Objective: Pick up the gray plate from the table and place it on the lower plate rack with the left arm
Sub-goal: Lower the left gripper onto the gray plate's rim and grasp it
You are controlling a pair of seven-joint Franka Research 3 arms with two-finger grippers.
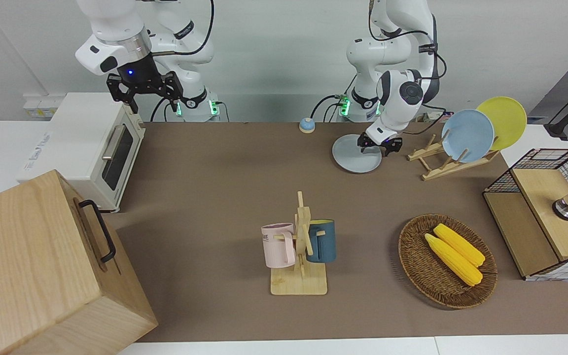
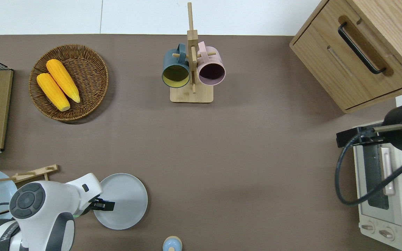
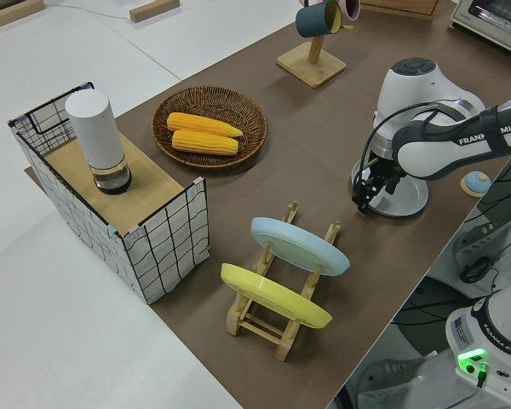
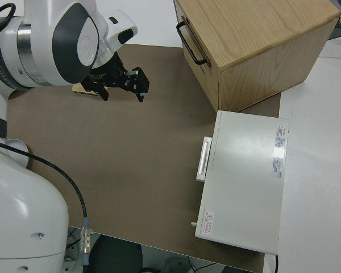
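The gray plate (image 1: pixel 356 154) (image 2: pixel 126 198) (image 3: pixel 406 200) lies flat on the brown table (image 1: pixel 215 197), close to the robots' edge. My left gripper (image 1: pixel 380 145) (image 2: pixel 104 205) (image 3: pixel 370 192) is down at the plate's rim on the side toward the rack, its fingers open. The light-wood plate rack (image 1: pixel 442 165) (image 2: pixel 30 173) (image 3: pixel 272 322) stands beside the plate toward the left arm's end. It holds a blue plate (image 1: pixel 467 135) (image 3: pixel 298 245) and a yellow plate (image 1: pixel 503 121) (image 3: pixel 272 296), with bare pegs on the gray plate's side. My right gripper (image 1: pixel 153 101) (image 4: pixel 123 94) is parked and open.
A small blue bell (image 1: pixel 306 125) sits near the gray plate at the robots' edge. Farther out stand a mug tree (image 1: pixel 300 246) with two cups and a wicker basket (image 1: pixel 402 246) of corn. A wire-sided shelf (image 1: pixel 545 212), a toaster oven (image 1: pixel 87 148) and a wooden cabinet (image 1: pixel 42 266) occupy the table's ends.
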